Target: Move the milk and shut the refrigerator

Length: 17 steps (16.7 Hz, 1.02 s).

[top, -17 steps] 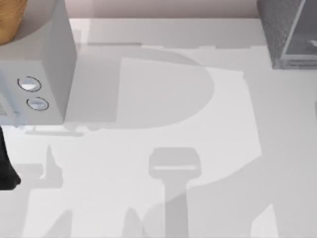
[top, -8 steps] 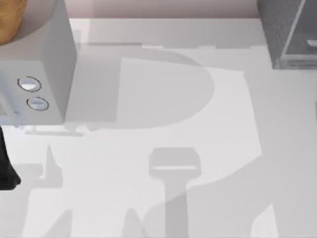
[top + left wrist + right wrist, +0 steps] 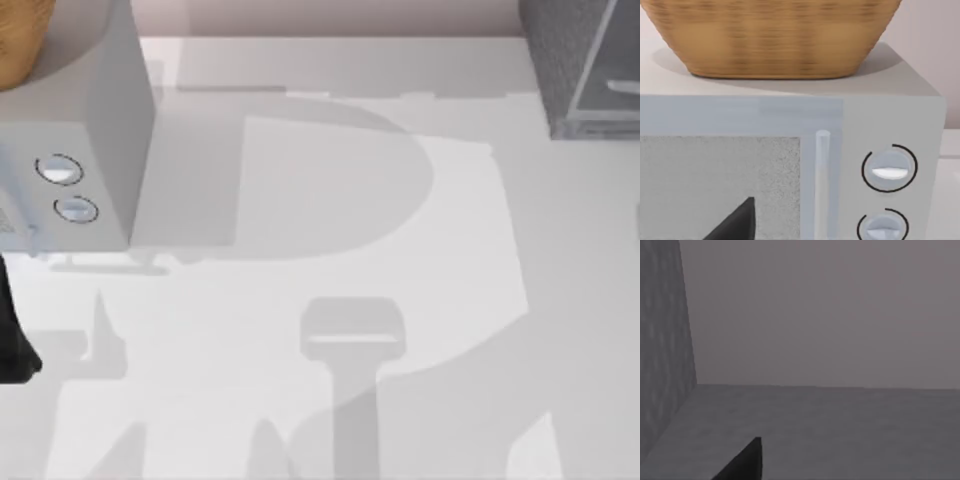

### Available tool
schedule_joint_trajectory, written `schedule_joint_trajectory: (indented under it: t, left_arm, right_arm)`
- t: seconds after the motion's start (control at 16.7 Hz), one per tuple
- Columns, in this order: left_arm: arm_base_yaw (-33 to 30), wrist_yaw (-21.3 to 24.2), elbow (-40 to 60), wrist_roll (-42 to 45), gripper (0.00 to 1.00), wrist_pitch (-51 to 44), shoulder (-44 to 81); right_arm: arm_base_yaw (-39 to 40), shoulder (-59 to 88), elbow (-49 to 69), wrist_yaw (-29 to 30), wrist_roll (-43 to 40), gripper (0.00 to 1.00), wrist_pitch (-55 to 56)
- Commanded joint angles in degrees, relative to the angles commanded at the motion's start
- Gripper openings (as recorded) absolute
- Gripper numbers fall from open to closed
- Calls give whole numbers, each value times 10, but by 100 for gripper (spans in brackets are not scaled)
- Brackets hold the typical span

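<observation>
The big white table [image 3: 330,200] has the dark grey refrigerator [image 3: 575,60] at its far right corner, and a light grey box [image 3: 790,165] with two round knobs [image 3: 888,169] and a basket [image 3: 770,35] on top stands at the left. The left gripper [image 3: 735,222] faces the front of that box, but only one dark finger tip shows, so I cannot tell how wide its jaws are or if they hold anything. The right gripper [image 3: 742,460] looks at dim grey walls, also with one dark tip showing, and its jaws cannot be told either.

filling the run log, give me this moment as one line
fridge: table's far right | microwave: left, basket on top | left tool: facing microwave door | right tool: facing grey walls | milk: unseen
</observation>
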Motion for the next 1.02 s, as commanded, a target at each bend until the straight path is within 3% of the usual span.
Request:
schedule_joint_trajectory:
  t: [0.24,0.48,0.72,1.02]
  left_arm:
    - [0,0,0,0,100,0,0]
    - [0,0,0,0,100,0,0]
    - [0,0,0,0,100,0,0]
    - [0,0,0,0,100,0,0]
  right_arm:
    - [3,-6,-6,2,0,100,-3]
    - [33,-89,-83,26,-2,100,-49]
    - [81,-265,-225,56,-5,100,-133]
    - [123,-596,-404,86,-8,100,-249]
